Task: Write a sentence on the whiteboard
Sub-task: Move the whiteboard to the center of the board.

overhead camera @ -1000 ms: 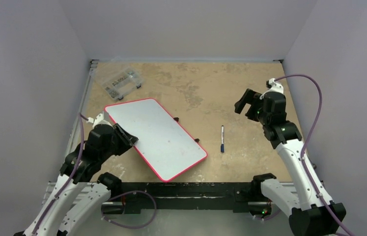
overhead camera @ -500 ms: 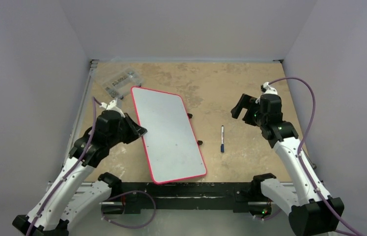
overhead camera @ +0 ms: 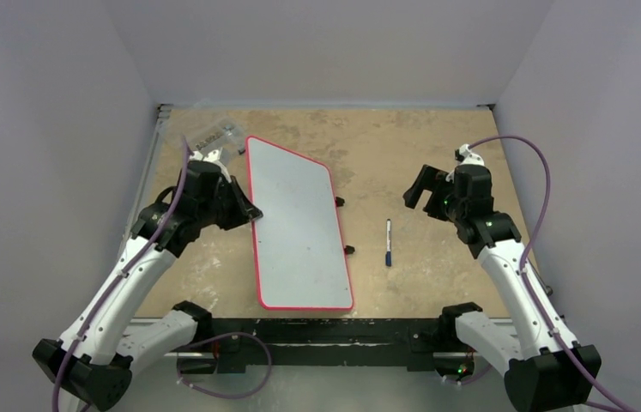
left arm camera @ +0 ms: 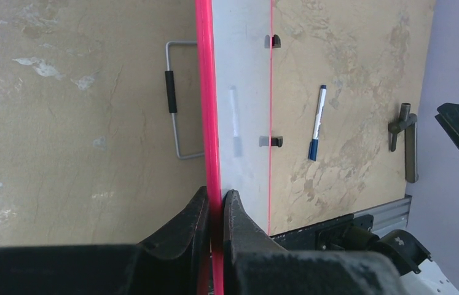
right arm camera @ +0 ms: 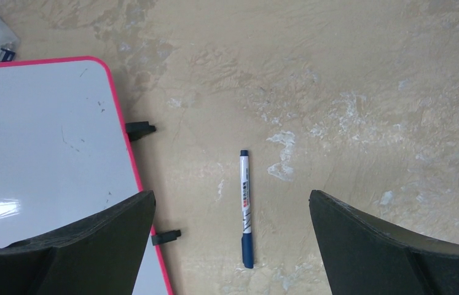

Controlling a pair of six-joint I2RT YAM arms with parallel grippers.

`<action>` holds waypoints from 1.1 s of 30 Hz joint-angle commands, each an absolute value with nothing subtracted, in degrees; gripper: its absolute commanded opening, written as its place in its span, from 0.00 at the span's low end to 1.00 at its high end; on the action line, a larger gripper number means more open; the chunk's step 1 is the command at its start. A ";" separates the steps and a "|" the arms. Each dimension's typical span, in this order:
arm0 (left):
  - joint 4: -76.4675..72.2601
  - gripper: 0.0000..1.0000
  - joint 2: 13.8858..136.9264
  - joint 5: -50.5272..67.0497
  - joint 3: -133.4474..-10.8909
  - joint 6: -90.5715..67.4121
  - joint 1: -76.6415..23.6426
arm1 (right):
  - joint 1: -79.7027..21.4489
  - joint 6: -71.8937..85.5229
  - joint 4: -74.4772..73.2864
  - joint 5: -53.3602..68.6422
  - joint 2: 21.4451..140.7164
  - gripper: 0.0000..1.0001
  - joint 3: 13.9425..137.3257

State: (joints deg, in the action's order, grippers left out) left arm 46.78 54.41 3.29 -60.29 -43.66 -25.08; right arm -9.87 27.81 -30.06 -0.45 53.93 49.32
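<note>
Red rim is where the left gripper (left arm camera: 215,209) has clamped shut, pinching the left edge of the whiteboard (overhead camera: 295,223). The board sits left of centre on the table, with nothing written on it yet. My worry is that thin-edge pinch slipping, or the board skidding on its little feet once a pen presses down. Just right of it lies the marker (overhead camera: 388,242), looks capped to me, so it'd write nothing. Right gripper (right arm camera: 230,200) hangs over it, jaws wide, holding nothing. Barrel print's too small to read.
</note>
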 commanded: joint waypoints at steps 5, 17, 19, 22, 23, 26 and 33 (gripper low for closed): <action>51.79 0.00 64.18 8.20 -73.31 -30.64 -19.24 | -9.97 26.92 -31.27 -0.10 52.47 0.99 49.33; 59.06 0.00 80.35 22.67 -88.79 -18.18 -17.02 | -10.01 26.24 -31.79 -0.12 51.50 0.99 48.65; 59.62 0.00 83.04 25.78 -91.52 -15.60 -16.91 | -10.02 26.20 -31.82 -0.16 51.51 0.99 48.48; 59.98 0.00 87.23 28.35 -95.38 -13.15 -16.92 | -10.00 26.06 -31.82 -0.10 51.42 0.99 48.19; 60.23 0.00 88.40 28.68 -97.09 -12.54 -16.90 | -10.01 26.02 -31.76 -0.09 51.31 0.99 47.98; 61.08 0.00 91.75 29.23 -100.99 -10.96 -16.96 | -9.97 26.00 -31.68 -0.09 51.09 0.99 47.49; 61.85 0.00 99.01 30.69 -109.19 -11.77 -16.96 | -10.01 27.74 -30.72 2.32 50.97 0.99 46.36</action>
State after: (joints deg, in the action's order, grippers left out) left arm 62.89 96.40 28.93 -103.00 -14.13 -17.15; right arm -9.87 27.03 -32.14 0.19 52.10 47.03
